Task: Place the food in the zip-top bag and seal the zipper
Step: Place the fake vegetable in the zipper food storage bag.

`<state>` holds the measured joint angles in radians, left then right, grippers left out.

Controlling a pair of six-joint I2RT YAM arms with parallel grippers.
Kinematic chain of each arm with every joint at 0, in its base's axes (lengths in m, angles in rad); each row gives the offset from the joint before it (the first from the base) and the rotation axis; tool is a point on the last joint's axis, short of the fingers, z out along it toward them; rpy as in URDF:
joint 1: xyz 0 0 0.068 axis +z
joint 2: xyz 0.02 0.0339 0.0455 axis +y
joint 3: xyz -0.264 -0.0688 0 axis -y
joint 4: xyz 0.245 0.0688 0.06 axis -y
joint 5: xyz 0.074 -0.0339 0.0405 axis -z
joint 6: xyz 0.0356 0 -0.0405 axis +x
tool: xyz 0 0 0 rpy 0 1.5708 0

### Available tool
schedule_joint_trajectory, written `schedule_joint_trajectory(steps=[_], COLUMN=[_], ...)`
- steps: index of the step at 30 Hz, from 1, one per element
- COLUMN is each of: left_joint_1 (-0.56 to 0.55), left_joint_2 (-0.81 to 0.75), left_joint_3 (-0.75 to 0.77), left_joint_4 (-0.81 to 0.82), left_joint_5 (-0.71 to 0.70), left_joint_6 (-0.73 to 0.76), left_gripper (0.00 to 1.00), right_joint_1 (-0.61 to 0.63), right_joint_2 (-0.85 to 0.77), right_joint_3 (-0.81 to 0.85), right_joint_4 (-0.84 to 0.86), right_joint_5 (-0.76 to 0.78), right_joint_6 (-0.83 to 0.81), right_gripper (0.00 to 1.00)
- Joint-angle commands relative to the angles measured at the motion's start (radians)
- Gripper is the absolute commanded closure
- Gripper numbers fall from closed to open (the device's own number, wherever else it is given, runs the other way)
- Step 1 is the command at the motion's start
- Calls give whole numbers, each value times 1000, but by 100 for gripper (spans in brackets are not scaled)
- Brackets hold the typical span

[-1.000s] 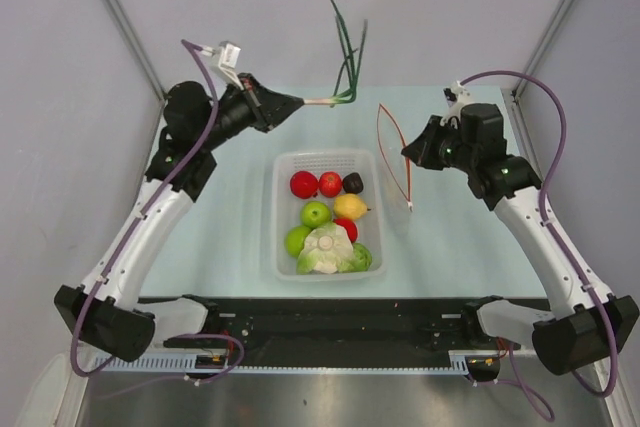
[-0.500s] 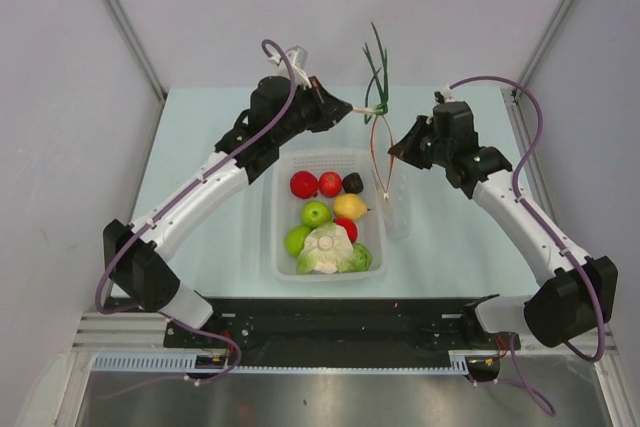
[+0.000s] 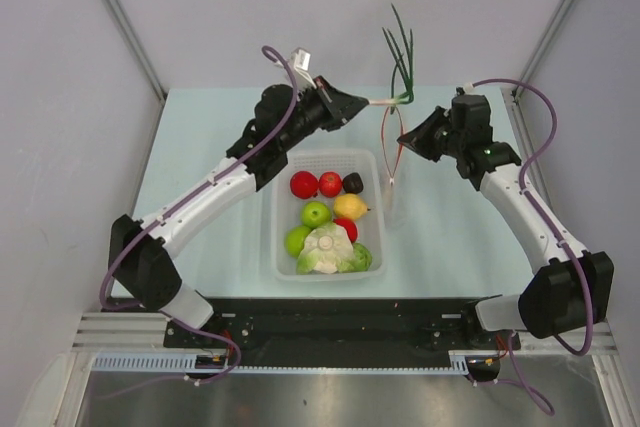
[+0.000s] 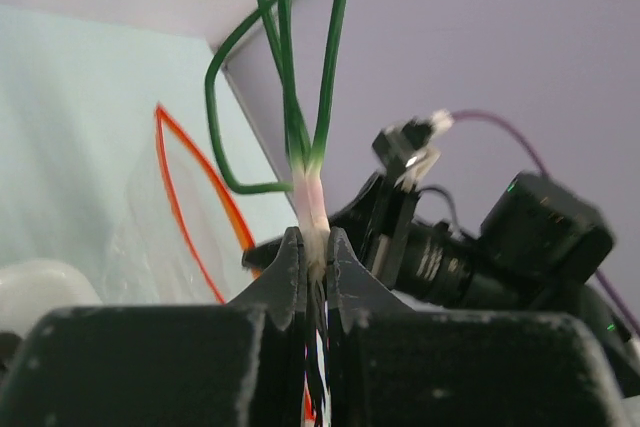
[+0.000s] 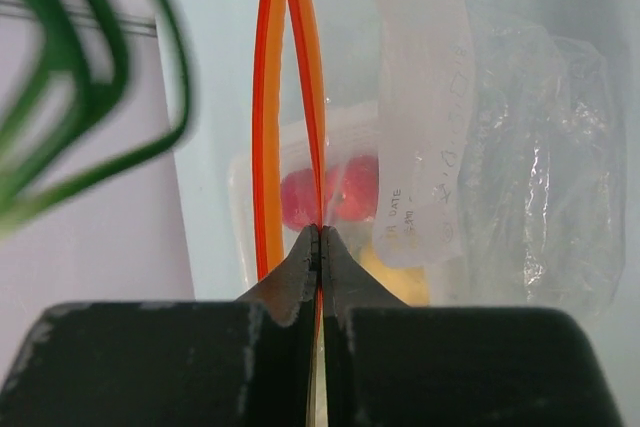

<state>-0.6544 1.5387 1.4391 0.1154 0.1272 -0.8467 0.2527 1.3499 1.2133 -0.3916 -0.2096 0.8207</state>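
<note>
Above the pale surface (image 3: 200, 197), you see the left pincer (image 4: 315, 245) clamped on the green onions (image 4: 300, 137), the right pincer (image 5: 318, 237) pinching the zipper (image 5: 266, 97).

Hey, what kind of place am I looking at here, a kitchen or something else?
Probably a robot lab test cell, not a kitchen. Plain grey panels enclose a pale table, a left arm and a right arm are bolted at its near edge, and the white basket holds toy food.

Bag mouth (image 3: 388, 142) open, narrow; basket (image 3: 277, 217) close on L.
</note>
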Motion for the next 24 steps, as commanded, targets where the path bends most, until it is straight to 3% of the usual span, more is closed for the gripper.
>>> schedule_joint_trajectory(steps=[1,7,14,22,24], left_joint_1=[-40,-48,-47,-59,-67], left_joint_2=[-14,5,-114,-60,-28], left_joint_3=[-91,-154,-240,-13,55], left_joint_4=[135,37,-101,-546,-594], left_joint_5=[25,52,-9,-49,-41], left_joint_6=[-54,-80,56,253,296], left_gripper=[100,100,100,100,100], right_joint_1=[-9,-24,-40,-30,-15], right_joint_2=[-5,-5,-21,-41,-49], right_joint_3=[8,8,8,9,8], right_joint_4=[50,68,33,59,69], right_joint_5=[-51,-74,-63,-37,-28], right_joint_6=[37,58,32,2,-17], right_gripper=[100,100,100,100,100])
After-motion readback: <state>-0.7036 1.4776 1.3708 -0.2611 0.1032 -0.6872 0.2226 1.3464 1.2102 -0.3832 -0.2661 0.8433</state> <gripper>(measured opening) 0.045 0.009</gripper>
